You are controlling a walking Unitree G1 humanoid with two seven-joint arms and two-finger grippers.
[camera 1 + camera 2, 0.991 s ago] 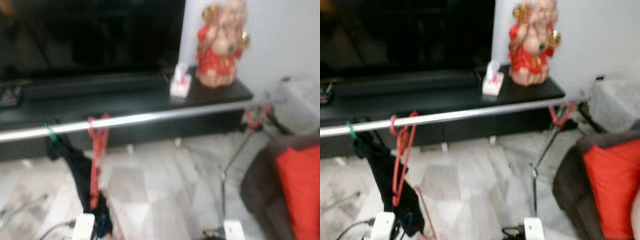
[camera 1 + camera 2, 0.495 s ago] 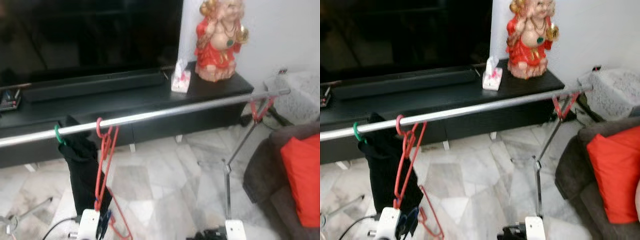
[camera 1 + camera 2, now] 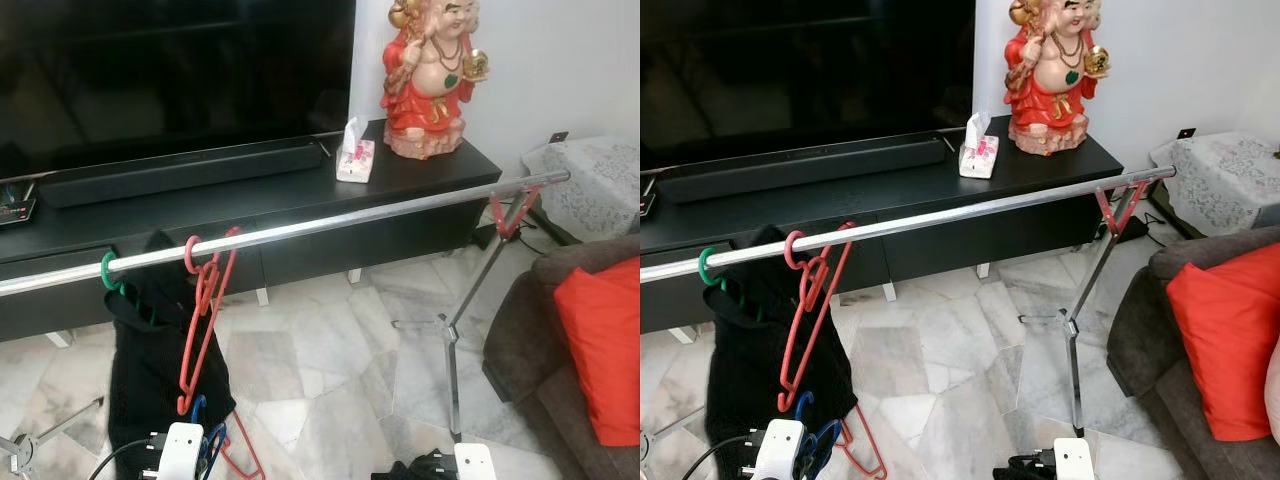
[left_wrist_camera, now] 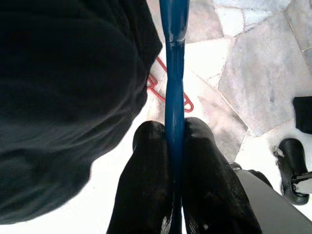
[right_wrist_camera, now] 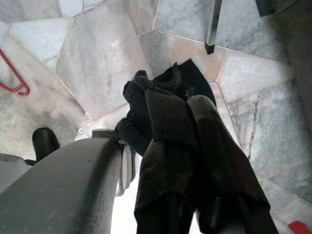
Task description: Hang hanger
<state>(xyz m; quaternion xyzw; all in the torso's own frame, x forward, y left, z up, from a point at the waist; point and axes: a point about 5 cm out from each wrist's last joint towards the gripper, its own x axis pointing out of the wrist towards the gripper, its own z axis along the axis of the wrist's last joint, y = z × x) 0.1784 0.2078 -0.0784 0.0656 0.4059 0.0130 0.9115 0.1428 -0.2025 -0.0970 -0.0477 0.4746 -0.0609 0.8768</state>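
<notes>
While the head camera has steadied and dipped since a second ago, the blur is gone and I can line up properly. On the left, my left claw is pinched tight on the blue hanger, low beside the black garment and below the rail, so hanging remains. One red hanger already hooks there. My right claw grips a dark cloth. Beyond, a black surface carries a statue; marble floor, red cushion rightmost.
</notes>
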